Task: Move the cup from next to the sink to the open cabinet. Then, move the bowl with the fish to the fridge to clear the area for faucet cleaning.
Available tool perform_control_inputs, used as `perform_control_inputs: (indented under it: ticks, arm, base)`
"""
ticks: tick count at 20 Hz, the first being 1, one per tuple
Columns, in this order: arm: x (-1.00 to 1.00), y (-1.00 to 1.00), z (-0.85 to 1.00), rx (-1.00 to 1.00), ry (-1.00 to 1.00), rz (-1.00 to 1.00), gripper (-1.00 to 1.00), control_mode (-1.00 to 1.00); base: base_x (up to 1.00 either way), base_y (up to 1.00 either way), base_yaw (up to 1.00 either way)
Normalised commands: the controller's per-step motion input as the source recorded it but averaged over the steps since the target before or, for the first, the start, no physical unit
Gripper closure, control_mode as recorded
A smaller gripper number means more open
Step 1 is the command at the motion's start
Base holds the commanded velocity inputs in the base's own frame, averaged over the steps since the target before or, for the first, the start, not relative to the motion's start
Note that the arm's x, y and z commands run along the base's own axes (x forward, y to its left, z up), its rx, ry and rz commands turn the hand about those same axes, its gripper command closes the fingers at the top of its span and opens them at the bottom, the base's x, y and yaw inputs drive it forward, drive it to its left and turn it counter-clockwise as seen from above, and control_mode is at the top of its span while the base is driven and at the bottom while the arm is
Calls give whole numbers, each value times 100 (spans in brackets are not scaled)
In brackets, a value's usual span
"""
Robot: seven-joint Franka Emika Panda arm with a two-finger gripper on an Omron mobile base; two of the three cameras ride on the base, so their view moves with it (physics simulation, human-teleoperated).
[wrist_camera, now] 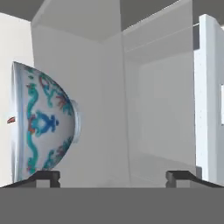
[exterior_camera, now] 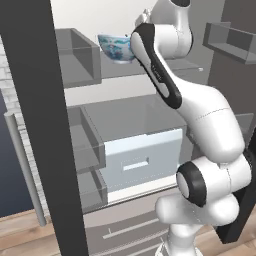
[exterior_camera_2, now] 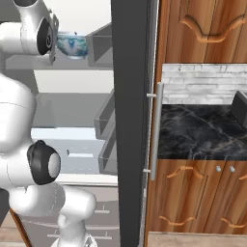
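The bowl, white with a blue-green pattern outside, is at the level of the fridge's upper shelf, tilted a little. It also appears in the right base view as the bowl, just beyond my hand. In the hand view the bowl lies on its side to the camera, rim left and foot right, above my left fingertip. My gripper is open, its tips far apart with nothing between them. The fish's tip shows past the bowl's rim. The fridge stands open in front of me.
The fridge door's dark edge and its grey bar handle stand at the left. A pale drawer sits below the shelves. Right of the fridge are the black marble counter and wooden cabinets.
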Motion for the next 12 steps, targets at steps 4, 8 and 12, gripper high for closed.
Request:
perform_control_inputs:
  ticks: [4, 8, 12]
  arm:
    - [-100, 6, -1, -1, -63, 0, -100, -100]
    - [-100, 2, -71, -7, -39, -3, -100, -100]
    - [-100, 0, -88, -4, -29, -5, -100, -100]
  base:
    - [0, 0, 0]
    - [0, 0, 0]
    - [0, 0, 0]
